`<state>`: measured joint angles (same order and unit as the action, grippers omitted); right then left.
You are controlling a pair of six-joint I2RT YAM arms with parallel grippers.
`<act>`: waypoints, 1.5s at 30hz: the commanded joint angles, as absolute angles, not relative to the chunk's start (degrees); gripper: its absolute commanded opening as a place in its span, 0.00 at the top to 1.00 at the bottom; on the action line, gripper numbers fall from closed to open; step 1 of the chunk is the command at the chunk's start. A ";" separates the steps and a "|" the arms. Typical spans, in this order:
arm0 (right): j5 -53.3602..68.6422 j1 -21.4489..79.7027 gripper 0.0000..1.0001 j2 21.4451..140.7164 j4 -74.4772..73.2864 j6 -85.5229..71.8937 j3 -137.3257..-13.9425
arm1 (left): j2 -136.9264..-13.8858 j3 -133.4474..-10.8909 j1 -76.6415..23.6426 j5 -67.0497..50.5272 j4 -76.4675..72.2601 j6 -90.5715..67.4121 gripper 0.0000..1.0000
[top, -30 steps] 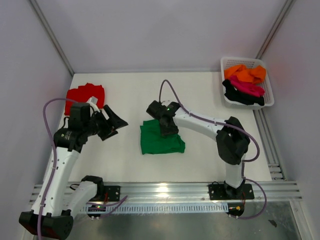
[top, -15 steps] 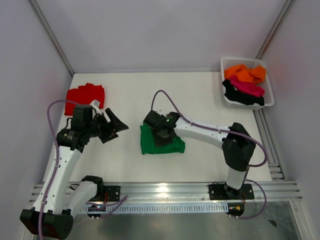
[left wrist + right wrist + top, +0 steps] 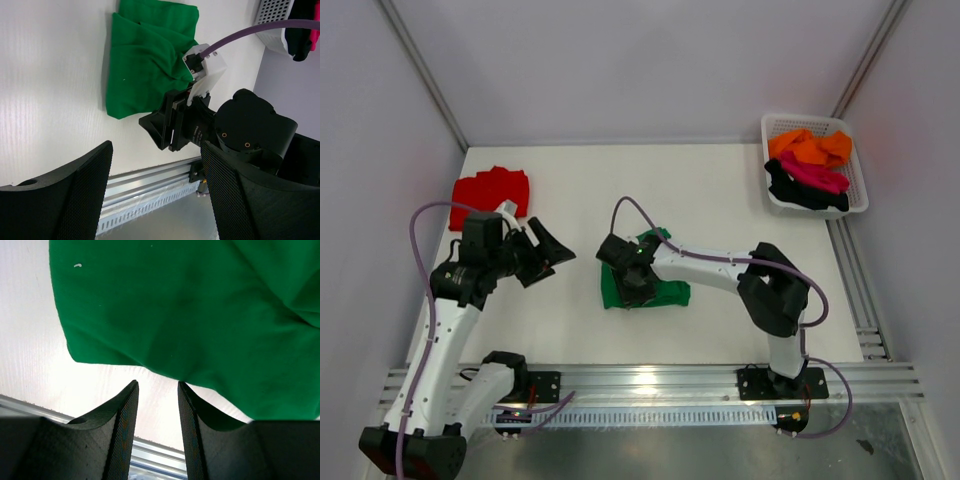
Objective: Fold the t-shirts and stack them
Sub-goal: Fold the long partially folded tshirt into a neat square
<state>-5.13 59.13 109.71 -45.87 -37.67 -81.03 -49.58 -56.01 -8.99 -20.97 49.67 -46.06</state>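
Note:
A folded bright green t-shirt (image 3: 665,292) lies at the table's middle, near the front. My right gripper (image 3: 625,285) is low over its left front part. In the right wrist view the green cloth (image 3: 190,305) fills the top, and the gripper (image 3: 157,390) is slightly open with only bare table between the fingers (image 3: 122,420). My left gripper (image 3: 552,258) hangs open and empty to the left of the shirt; its wrist view shows the shirt (image 3: 145,55) and the right gripper's head (image 3: 175,125). A red t-shirt (image 3: 492,190) lies at the back left.
A white mesh basket (image 3: 775,125) at the back right holds orange (image 3: 810,147), magenta (image 3: 815,175) and black (image 3: 800,193) shirts. A metal rail (image 3: 650,380) runs along the table's front edge. Walls close in the left, the back and the right.
My right gripper has moved left and toward the front across the green shirt, from its back middle to its left front part. The left arm has shifted only slightly.

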 commanded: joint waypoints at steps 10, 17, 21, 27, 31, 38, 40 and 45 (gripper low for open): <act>1.41 59.59 0.59 110.23 -48.42 -37.53 -84.89 | -48.87 -56.95 -9.14 -20.74 49.13 -44.65 0.26; -6.83 59.59 0.59 103.02 -52.55 -38.23 -91.66 | -48.52 -55.99 -9.05 -21.09 49.04 -44.65 0.26; -12.89 59.68 0.59 102.92 -53.52 -37.71 -92.29 | -48.34 -56.07 -9.14 -21.36 49.04 -44.65 0.26; -20.04 58.98 0.58 105.90 -54.85 -37.18 -90.01 | -47.37 -56.34 -9.14 -20.66 50.09 -43.95 0.26; -21.62 58.71 0.59 107.40 -51.69 -37.97 -83.96 | -46.76 -56.34 -9.05 -20.21 50.80 -43.42 0.26; -18.38 57.83 0.59 114.68 -47.29 -40.43 -79.89 | -46.58 -56.69 -9.14 -19.95 51.42 -43.15 0.26; -17.58 57.83 0.59 116.27 -46.06 -40.78 -79.63 | -46.76 -56.86 -9.05 -20.04 51.59 -43.07 0.26; -12.67 57.75 0.59 118.83 -44.65 -41.48 -79.80 | -47.46 -58.36 -9.14 -19.51 52.73 -42.19 0.26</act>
<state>-17.32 57.91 114.04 -49.87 -38.57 -80.95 -47.27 -56.03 -8.99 -20.34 51.70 -44.07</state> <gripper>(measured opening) 0.413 0.739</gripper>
